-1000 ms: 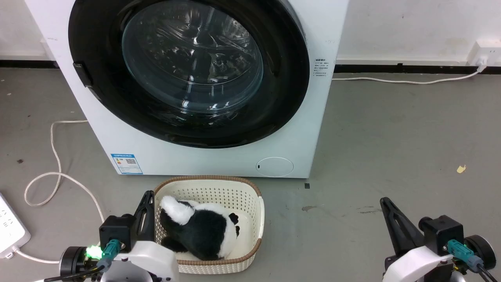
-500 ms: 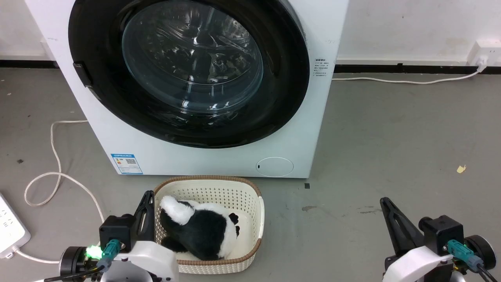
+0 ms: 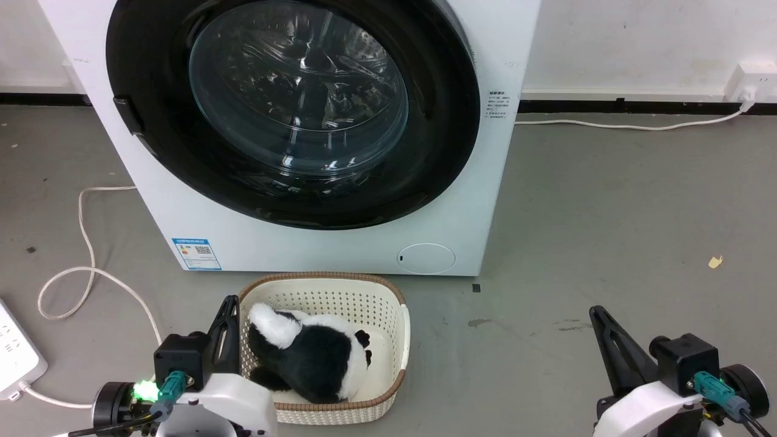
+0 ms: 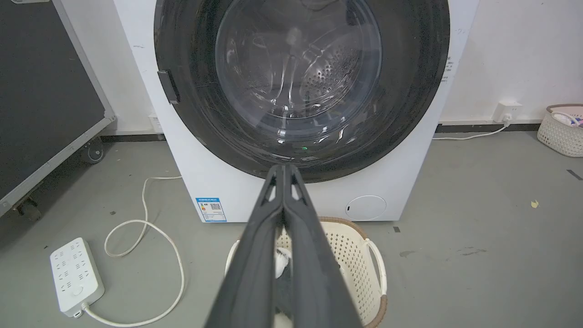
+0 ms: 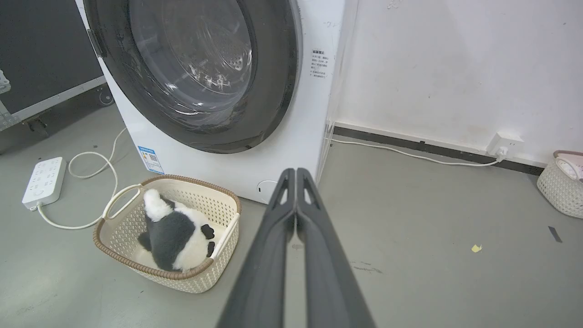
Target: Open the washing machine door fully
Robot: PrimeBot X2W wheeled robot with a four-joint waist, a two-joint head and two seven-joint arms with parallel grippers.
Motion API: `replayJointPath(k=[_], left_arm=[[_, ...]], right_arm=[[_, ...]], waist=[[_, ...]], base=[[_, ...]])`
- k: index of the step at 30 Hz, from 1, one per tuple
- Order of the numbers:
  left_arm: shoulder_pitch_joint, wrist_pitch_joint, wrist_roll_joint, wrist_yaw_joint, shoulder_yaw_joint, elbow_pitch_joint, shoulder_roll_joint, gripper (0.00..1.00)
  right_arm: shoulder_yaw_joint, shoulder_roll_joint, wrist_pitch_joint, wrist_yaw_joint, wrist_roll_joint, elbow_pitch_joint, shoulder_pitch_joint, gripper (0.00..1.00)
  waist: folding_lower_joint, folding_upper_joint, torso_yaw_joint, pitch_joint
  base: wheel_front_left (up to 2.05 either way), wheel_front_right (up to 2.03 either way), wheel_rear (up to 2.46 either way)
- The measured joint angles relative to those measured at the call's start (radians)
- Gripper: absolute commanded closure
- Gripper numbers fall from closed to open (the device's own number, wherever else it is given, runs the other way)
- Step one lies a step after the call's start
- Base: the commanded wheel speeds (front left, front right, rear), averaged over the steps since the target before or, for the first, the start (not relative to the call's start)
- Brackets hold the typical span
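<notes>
I'm reading left gripper [image 4: 283, 169] fingers pressing together, empty; right gripper [image 5: 296, 172] same. One basket [image 3: 328, 297] holding one plush toy [image 3: 315, 358], sitting beside left gripper, before washing machine [image 3: 315, 252]. One washing machine door [image 3: 291, 109] lying shut, flush. Bare floor [image 3: 607, 212] spreading rightward of machine's edge.

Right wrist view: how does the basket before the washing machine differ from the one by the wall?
The near basket stands close before the washing machine; the far basket stands by the wall. The near basket holds a black-and-white plush toy; the far basket holds pale things I cannot identify. Both are cream, perforated, brown-rimmed.
</notes>
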Motion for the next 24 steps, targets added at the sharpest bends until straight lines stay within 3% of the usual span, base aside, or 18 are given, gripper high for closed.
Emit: replayJointPath(k=[24], left_arm=[[0.0, 0.0, 0.0, 0.0, 0.0, 0.0, 0.0, 1.0]], right_arm=[[0.0, 0.0, 0.0, 0.0, 0.0, 0.0, 0.0, 1.0]], waist=[[0.0, 0.0, 0.0, 0.0]], base=[[0.0, 0.0, 0.0]])
